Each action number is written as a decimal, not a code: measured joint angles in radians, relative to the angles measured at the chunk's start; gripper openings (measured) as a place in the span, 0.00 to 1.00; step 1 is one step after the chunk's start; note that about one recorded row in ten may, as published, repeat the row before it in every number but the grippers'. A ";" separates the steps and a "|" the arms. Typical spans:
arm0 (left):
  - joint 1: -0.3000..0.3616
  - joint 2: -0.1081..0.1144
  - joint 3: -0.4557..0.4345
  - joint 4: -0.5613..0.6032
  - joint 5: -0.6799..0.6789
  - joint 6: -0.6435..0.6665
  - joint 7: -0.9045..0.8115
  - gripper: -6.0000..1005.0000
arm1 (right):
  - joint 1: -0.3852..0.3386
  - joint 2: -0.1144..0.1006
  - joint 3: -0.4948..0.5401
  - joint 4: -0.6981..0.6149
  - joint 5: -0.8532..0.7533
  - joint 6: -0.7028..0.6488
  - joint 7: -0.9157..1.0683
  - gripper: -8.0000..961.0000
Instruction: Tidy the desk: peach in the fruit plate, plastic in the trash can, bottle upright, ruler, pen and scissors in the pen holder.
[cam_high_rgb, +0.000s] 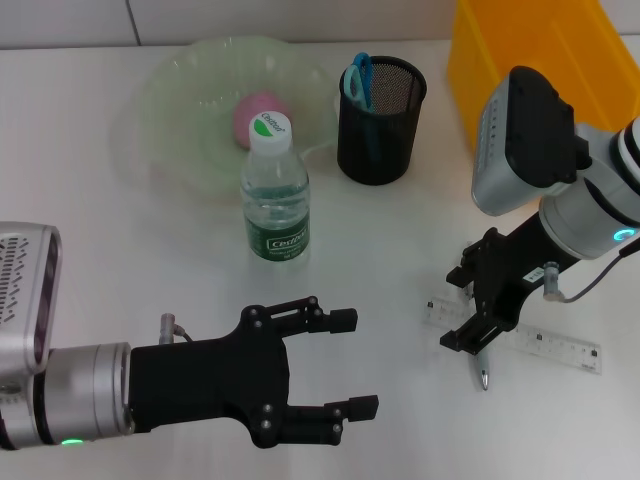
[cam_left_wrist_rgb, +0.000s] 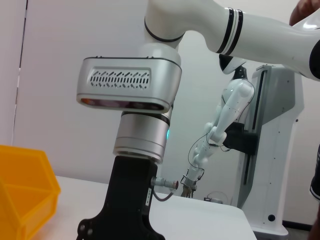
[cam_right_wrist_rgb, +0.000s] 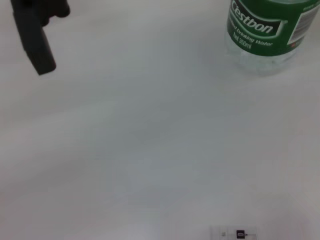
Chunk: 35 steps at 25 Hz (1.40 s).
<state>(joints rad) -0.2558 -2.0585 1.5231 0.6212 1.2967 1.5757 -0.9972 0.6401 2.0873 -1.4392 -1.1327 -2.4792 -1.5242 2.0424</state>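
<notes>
Head view alone shows right gripper (cam_high_rgb: 478, 338) low over ruler (cam_high_rgb: 540, 340) and pen (cam_high_rgb: 484, 374), grasp unclear, while left gripper (cam_high_rgb: 350, 365) hovers agape, empty.

A clear plastic water bottle with a green label (cam_high_rgb: 274, 190) stands upright on the white table (cam_high_rgb: 400, 260); behind it, a translucent green fruit plate (cam_high_rgb: 190, 110) holds a pink peach (cam_high_rgb: 252, 115); behind-right, a black mesh pen holder (cam_high_rgb: 380, 125) holds blue-handled scissors (cam_high_rgb: 358, 80); farther right, a yellow plastic bin (cam_high_rgb: 540, 60); front-right, a clear plastic ruler (cam_high_rgb: 555, 345) and a pen (cam_high_rgb: 484, 372).
</notes>
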 joint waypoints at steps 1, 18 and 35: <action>0.000 0.000 0.000 0.000 0.000 0.000 0.000 0.81 | 0.002 0.000 0.000 0.008 0.005 0.003 0.000 0.87; -0.002 -0.003 -0.002 0.000 0.012 0.003 0.000 0.81 | 0.012 0.000 -0.001 0.041 0.021 0.029 0.013 0.68; -0.001 -0.003 -0.002 0.001 0.012 0.003 0.000 0.81 | 0.045 0.000 -0.013 0.101 0.020 0.043 0.019 0.57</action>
<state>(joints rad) -0.2570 -2.0617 1.5211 0.6221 1.3086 1.5783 -0.9971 0.6851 2.0877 -1.4525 -1.0312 -2.4590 -1.4809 2.0614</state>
